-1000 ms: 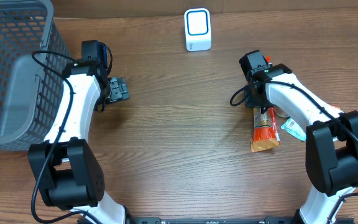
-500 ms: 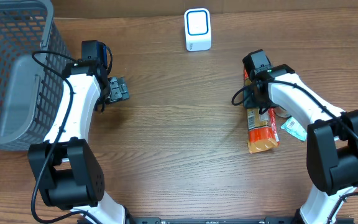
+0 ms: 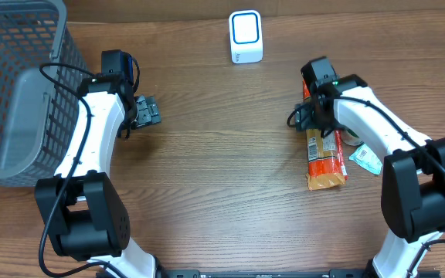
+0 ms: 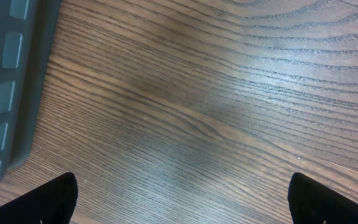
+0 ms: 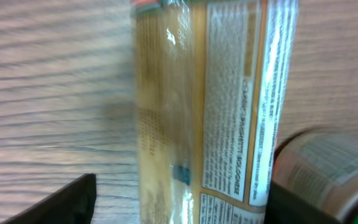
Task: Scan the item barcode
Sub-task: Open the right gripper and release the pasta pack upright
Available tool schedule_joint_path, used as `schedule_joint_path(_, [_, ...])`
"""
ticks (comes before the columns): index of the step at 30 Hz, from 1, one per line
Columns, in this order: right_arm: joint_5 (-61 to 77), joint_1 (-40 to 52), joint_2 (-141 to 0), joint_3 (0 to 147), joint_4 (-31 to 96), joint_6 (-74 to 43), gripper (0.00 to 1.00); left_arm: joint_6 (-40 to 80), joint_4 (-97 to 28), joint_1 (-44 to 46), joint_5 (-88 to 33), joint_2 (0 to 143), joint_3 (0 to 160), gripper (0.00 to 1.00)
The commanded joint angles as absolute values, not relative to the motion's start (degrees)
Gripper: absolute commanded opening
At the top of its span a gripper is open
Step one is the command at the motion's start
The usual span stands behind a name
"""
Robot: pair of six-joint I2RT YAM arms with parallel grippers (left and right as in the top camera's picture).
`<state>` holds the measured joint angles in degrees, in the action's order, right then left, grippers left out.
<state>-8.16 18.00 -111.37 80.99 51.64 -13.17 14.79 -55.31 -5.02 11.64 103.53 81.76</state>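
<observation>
Right gripper (image 5: 179, 198) has released, jaws spread astride packet (image 5: 197, 93); label: "classic spaghetti bolognese". Left gripper (image 4: 182, 193) empty, jaws spread wide.

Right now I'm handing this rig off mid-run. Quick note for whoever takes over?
Left end effector: open, empty, over bare table near the basket.
Right end effector: open, straddling the spaghetti pack, not gripping it.
The pack lies flat on the table, well apart from the scanner. A round container sits right beside it.
Done: nothing shows a scan.
Left: grip the pack, find its barcode (not made out here), present it to the scanner.
</observation>
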Motion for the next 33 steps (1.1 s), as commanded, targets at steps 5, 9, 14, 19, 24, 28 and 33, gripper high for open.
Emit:
schedule_joint_path(5, [-7.9,18.24,-106.83,85.6,52.31,-11.7,1.0,14.33,-55.27,-5.19,12.01,103.77,82.19,1.0])
schedule_joint_path(9, [-7.84,18.24,-106.83,85.56,52.58,-11.7,1.0,14.33,-55.27,-5.19,12.01,103.77,82.19,1.0])
schedule_joint_path(14, [-7.81,18.24,-106.83,85.58,52.58,-11.73,1.0,14.33,-55.24,-5.19,12.01,103.77,82.19,1.0])
schedule_joint_path(19, [-7.81,18.24,-106.83,85.56,52.56,-11.73,1.0,14.33,-55.24,-5.19,12.01,103.77,82.19,1.0])
schedule_joint_path(24, [-7.84,18.24,-106.83,85.58,52.58,-11.73,1.0,14.33,-55.27,-5.19,12.01,103.77,82.19,1.0])
schedule_joint_path(28, [-7.84,18.24,-106.83,85.58,52.56,-11.73,1.0,14.33,-55.27,-5.19,12.01,103.77,82.19,1.0])
schedule_joint_path(33, [-7.84,18.24,-106.83,85.58,52.56,-11.73,1.0,14.33,-55.24,-5.19,12.01,103.77,82.19,1.0])
